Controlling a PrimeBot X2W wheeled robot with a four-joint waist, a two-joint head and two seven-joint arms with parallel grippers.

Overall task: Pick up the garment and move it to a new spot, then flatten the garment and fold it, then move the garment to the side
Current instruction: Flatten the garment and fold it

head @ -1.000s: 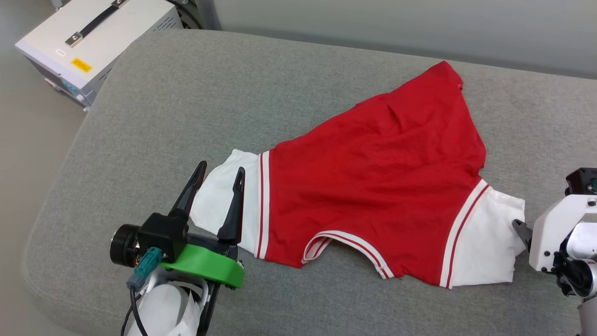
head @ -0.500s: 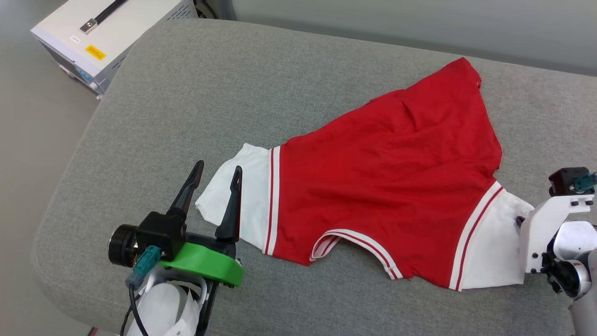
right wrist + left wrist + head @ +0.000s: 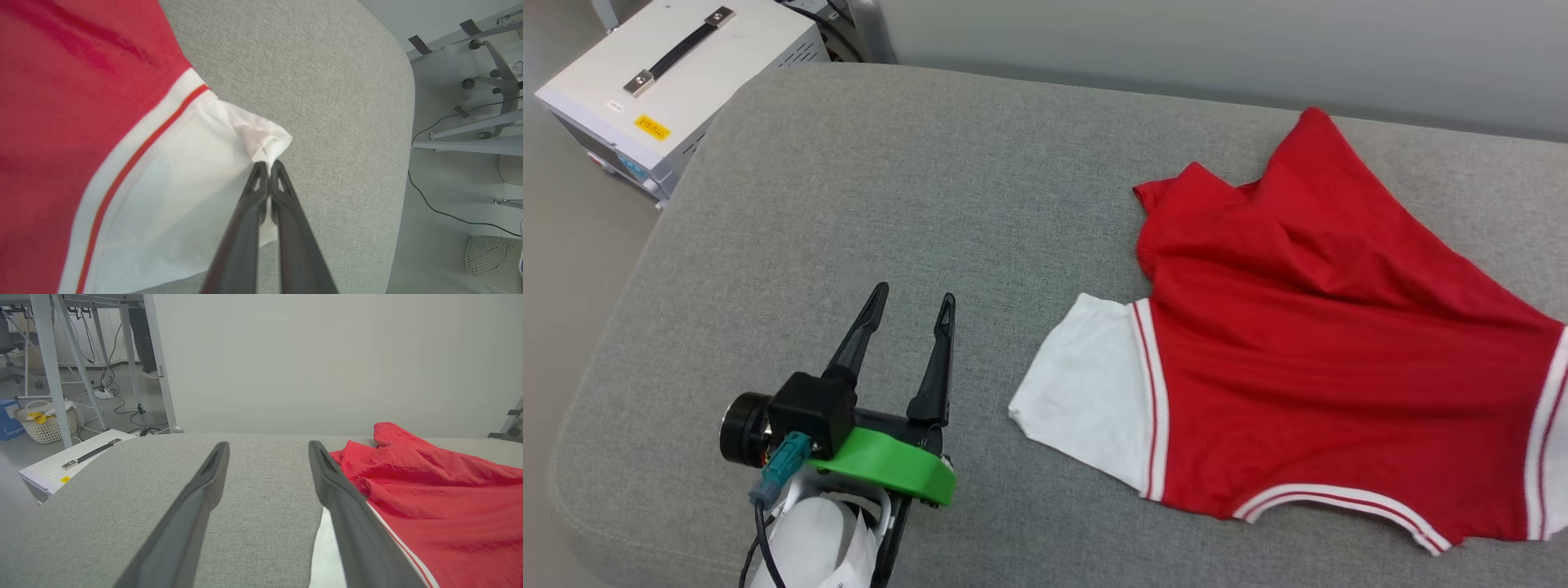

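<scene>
Cushion (image 3: 931,204) under garment (image 3: 1323,343), pale wall (image 3: 306,355) behind; right tool (image 3: 268,164) tight on sleeve (image 3: 184,183), left tool (image 3: 913,294) agape.

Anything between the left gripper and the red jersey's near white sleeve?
Nothing visible. Only bare grey fabric cushion lies between the open left gripper and the near white sleeve of the red short-sleeved jersey; the two are apart.

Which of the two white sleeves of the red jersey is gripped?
The right-hand white sleeve, pinched by the shut right end effector; the left sleeve lies free.
</scene>
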